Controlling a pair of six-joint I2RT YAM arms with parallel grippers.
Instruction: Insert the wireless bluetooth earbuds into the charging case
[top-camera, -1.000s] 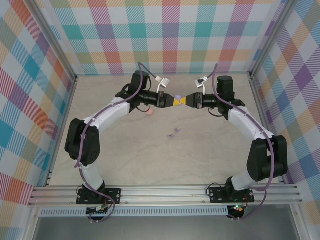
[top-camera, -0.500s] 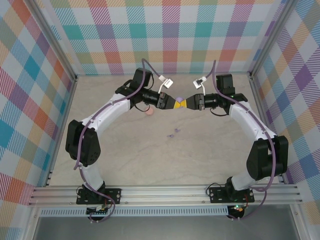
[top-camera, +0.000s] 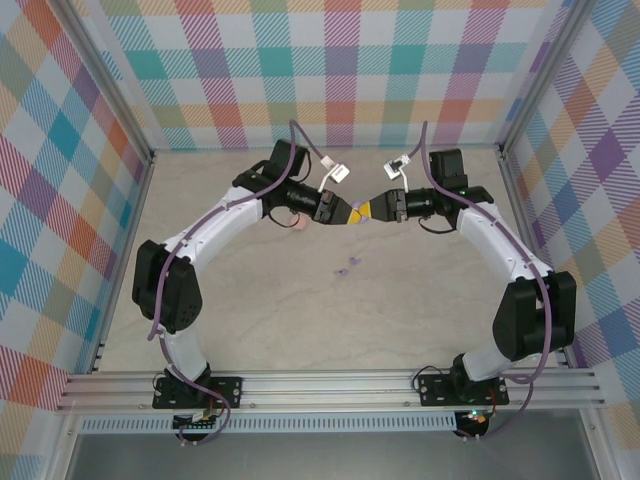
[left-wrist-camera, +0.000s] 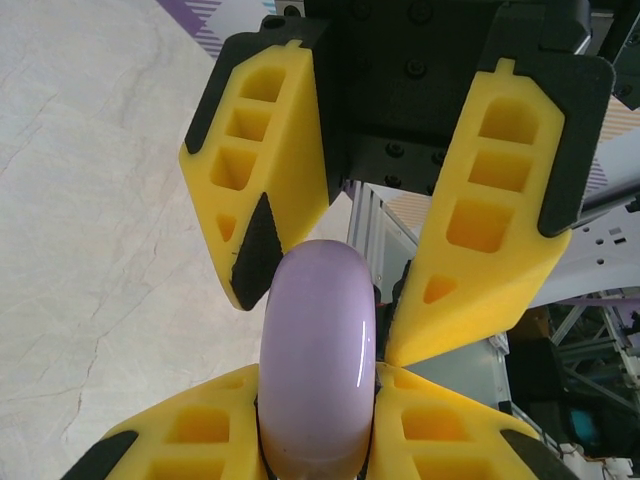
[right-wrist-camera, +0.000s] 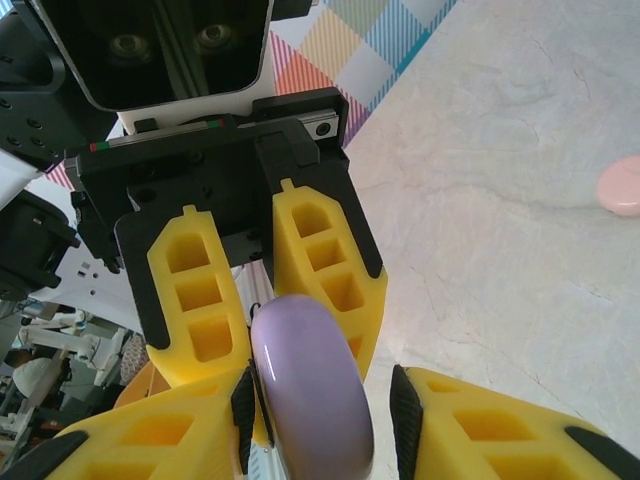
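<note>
Each arm's cable has one small white tag (top-camera: 333, 177) on it, two in all, and any words on them are too small to read. There are two arms, and they meet nose to nose over the far part of the table (top-camera: 420, 300). Between them is one lilac charging case (left-wrist-camera: 318, 370), round and smooth, held up off the table. It is held flat, and its long side runs from one gripper to the other. The left gripper (top-camera: 349, 213) pinches it tight, with its yellow fingers (right-wrist-camera: 190, 300) pressed on both flat sides. The right gripper (top-camera: 368, 210) has its fingers (left-wrist-camera: 490, 220) spread apart around the other end of the case, and a gap shows on one side, so it does not squeeze. The earbuds (top-camera: 347, 265) I can count are two tiny lilac bits. They lie close together on the table, on the near side of the grippers and well apart from the case. They look too small to tell which way they point. One pink disc (right-wrist-camera: 622, 185) lies flat on the table beside the left arm.
</note>
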